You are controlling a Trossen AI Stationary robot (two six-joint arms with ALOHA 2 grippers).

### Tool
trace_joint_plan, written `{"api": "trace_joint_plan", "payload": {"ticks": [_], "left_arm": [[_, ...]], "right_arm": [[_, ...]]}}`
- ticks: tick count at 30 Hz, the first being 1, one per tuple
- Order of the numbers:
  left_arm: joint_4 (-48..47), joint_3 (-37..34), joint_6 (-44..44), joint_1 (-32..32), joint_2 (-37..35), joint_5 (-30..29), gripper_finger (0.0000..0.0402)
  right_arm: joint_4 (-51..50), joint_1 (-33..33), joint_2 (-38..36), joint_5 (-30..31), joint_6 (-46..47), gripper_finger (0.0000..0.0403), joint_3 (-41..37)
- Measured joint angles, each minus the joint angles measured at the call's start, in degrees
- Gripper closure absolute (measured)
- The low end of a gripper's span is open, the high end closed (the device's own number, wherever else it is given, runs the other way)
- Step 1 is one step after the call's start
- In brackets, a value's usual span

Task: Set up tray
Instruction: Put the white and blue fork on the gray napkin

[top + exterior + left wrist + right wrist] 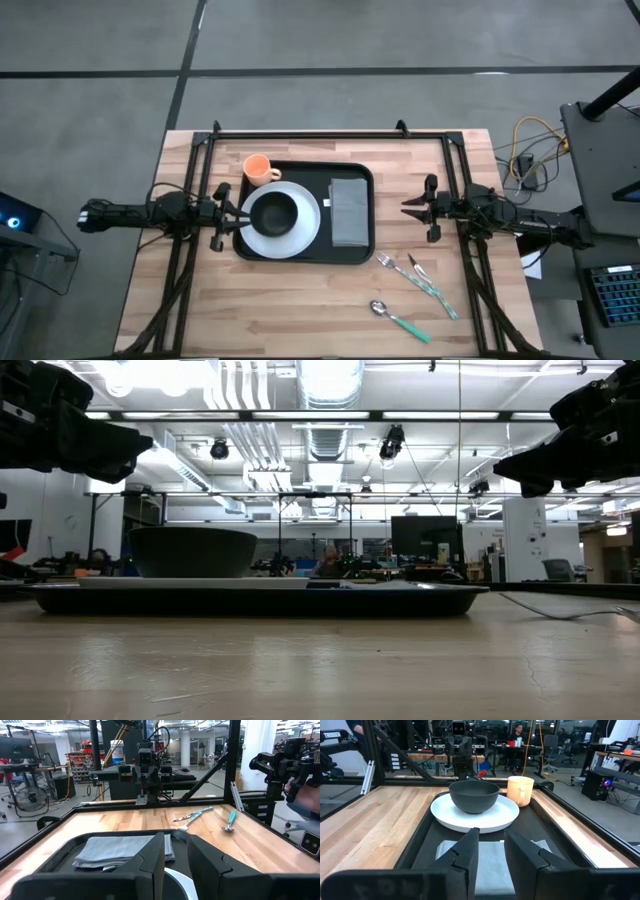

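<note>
The black tray (358, 252) lies mid-table. On it stand a white plate (306, 228) carrying a black bowl (275, 212), an orange cup (260, 168) at its far left corner, and a folded grey napkin (350, 212) on its right half. My left gripper (238, 213) hovers over the tray's left edge beside the plate, slightly open, above the table (112, 458). My right gripper (406, 208) hovers right of the tray, slightly open, pointing at it (491, 837). The left wrist view shows the napkin (120, 850) past my left fingers.
A fork (392, 264), a knife (432, 288) and a teal-handled spoon (400, 320) lie on the bare wood near the table's near right corner. A black frame (310, 133) runs along the far edge and the sides. Cables (525, 150) lie off the right edge.
</note>
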Motion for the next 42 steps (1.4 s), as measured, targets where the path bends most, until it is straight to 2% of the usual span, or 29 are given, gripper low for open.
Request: {"api": "trace_joint_plan", "payload": {"ticks": [8,15,20,25,30,34,42], "left_arm": [[0.0,-0.02,0.0,0.0,-0.01,0.03,0.0337],[0.02,-0.02,0.0,0.0,-0.01,0.01,0.0337],[0.02,-0.02,-0.01,0.0,-0.01,0.01,0.0337],[0.02,-0.02,0.0,0.0,-0.01,0.01,0.0337],[0.03,-0.02,-0.02,0.0,-0.01,0.01,0.0337],[0.04,-0.02,-0.02,0.0,-0.01,0.01,0.0337],[0.04,-0.02,0.0,0.0,-0.01,0.02,0.0337]], "right_arm": [[2.89,0.02,0.01,-0.07,-0.14,0.0322,-0.01],[16.0,0.03,0.11,-0.39,10.04,0.0333,-0.01],[21.81,0.03,0.33,-0.15,18.45,0.0333,-0.01],[25.83,0.03,0.35,0.01,17.12,0.0328,-0.01],[36.63,0.03,0.33,3.04,17.17,0.0332,-0.01],[44.64,0.09,0.32,2.68,17.73,0.0334,0.0],[45.31,0.16,0.61,0.33,20.04,0.0335,5.19]]}}
